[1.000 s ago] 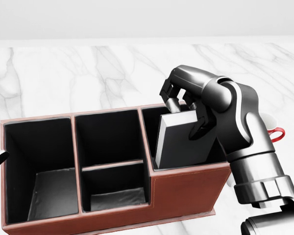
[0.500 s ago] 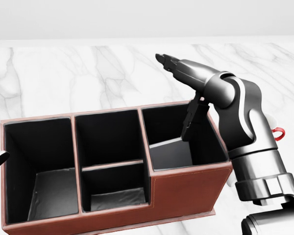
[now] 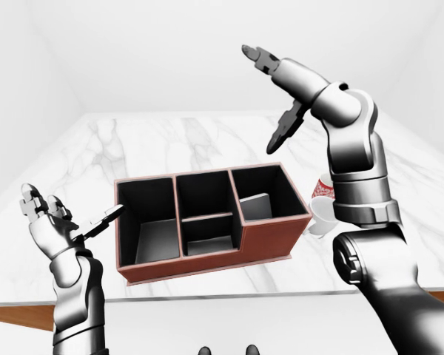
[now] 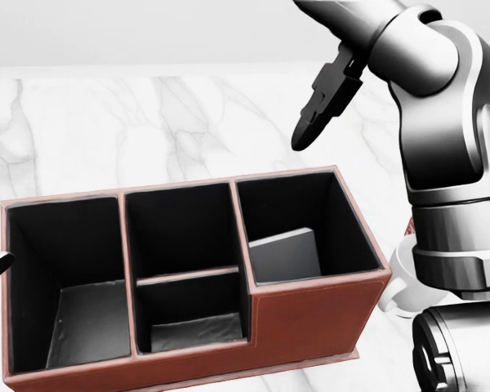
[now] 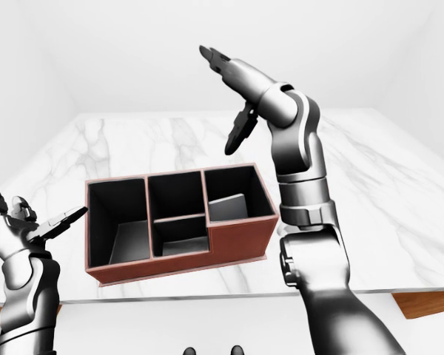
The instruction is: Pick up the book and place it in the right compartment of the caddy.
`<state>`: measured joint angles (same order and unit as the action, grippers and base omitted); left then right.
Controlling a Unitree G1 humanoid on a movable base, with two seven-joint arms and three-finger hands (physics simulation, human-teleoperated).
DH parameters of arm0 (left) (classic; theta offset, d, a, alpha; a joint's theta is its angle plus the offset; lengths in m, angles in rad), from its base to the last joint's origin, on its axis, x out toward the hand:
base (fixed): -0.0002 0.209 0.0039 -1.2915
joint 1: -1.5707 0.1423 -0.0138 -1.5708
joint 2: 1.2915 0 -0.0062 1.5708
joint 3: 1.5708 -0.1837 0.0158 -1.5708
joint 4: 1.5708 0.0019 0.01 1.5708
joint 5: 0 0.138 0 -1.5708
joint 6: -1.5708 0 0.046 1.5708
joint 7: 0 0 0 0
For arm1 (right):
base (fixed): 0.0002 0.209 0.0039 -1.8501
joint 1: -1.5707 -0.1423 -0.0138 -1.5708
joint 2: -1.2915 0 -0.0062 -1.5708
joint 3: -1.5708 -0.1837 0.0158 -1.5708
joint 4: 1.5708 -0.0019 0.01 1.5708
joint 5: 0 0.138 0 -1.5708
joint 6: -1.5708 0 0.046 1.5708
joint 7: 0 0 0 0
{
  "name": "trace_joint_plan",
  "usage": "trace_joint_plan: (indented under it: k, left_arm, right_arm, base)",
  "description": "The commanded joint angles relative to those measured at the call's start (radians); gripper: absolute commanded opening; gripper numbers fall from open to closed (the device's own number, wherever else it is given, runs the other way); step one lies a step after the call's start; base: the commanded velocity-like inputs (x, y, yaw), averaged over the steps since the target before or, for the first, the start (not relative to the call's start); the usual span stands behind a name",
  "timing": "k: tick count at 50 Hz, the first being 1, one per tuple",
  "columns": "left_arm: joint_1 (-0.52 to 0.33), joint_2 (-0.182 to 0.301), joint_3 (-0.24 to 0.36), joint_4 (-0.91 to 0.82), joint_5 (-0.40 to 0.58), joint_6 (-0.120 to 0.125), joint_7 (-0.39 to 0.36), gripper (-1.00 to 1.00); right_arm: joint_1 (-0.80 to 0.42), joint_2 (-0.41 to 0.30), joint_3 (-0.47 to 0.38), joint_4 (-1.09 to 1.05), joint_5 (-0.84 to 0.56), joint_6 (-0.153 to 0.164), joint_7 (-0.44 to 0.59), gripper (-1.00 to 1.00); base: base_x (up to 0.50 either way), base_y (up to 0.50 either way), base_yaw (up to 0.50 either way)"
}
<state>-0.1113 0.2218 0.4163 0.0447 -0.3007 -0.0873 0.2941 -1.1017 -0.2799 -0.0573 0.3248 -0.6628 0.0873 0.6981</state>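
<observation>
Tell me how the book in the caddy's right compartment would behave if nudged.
The book leans tilted against the compartment wall, so a nudge would probably slide or flop it flat. It looks like a stiff, thin slab, likely rigid. The caddy walls should keep it contained.

A bare simulated room: plain white walls (image 3: 170, 44) close round a marble-topped desk (image 3: 170, 144) with a wooden edge, which carries a leather-look caddy (image 3: 266, 240).

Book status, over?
Both hands open: right hand raised clear, left hand beside caddy. Book leaning inside right compartment. Nothing in the way.
</observation>
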Motion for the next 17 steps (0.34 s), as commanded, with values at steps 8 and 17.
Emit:
trace_joint_plan:
  k: [8,17]
  left_arm:
    - [-0.001,0.001,0.001,-0.003,-0.001,0.0,0.001,1.0]
    - [-0.004,0.002,0.001,0.005,-0.002,0.0,0.001,1.0]
  right_arm:
    - [-0.033,-0.031,0.0,-0.037,0.11,0.0,0.0,1.0]
    - [-0.019,-0.027,0.0,-0.023,0.114,0.0,0.0,1.0]
  base:
    - [0.0,0.0,0.0]
    - [0.0,0.0,0.0]
